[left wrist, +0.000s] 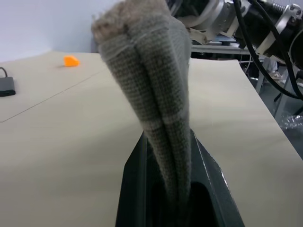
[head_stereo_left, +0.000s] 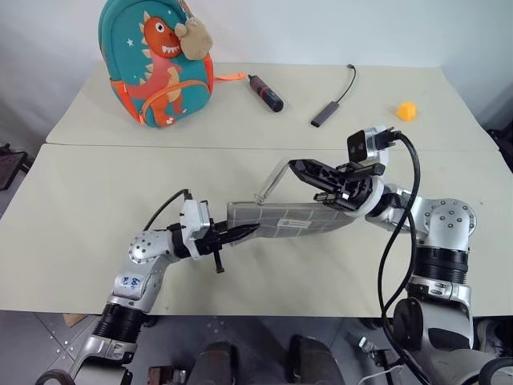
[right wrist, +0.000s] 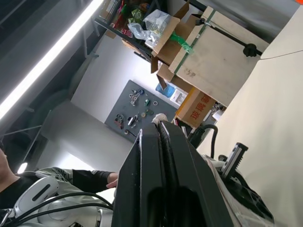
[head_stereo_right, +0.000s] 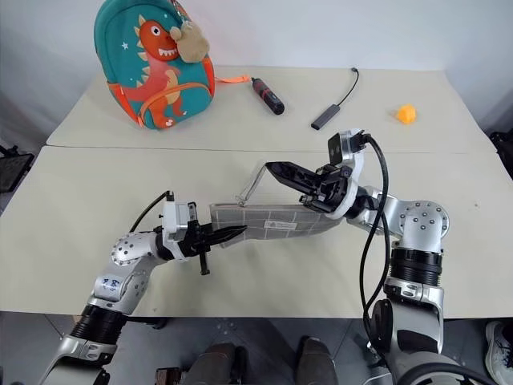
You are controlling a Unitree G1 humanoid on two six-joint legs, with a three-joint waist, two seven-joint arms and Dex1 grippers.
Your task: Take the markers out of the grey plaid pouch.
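Grey plaid pouch [head_stereo_left: 280, 218] stretched between our 2 tools at frame centre, above the table [head_stereo_left: 80, 200].
Our left tool [head_stereo_left: 240, 233] is clamped on the pouch's left end; our right tool [head_stereo_left: 300, 168], fingers pressed together, pinches its thin loop attached near the same end.

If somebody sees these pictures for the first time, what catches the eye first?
The grey plaid pouch hangs stretched above the near table, the left gripper shut on one end and the right gripper pinching something thin attached near the same end. At the far table's left end stands a teal dinosaur backpack.
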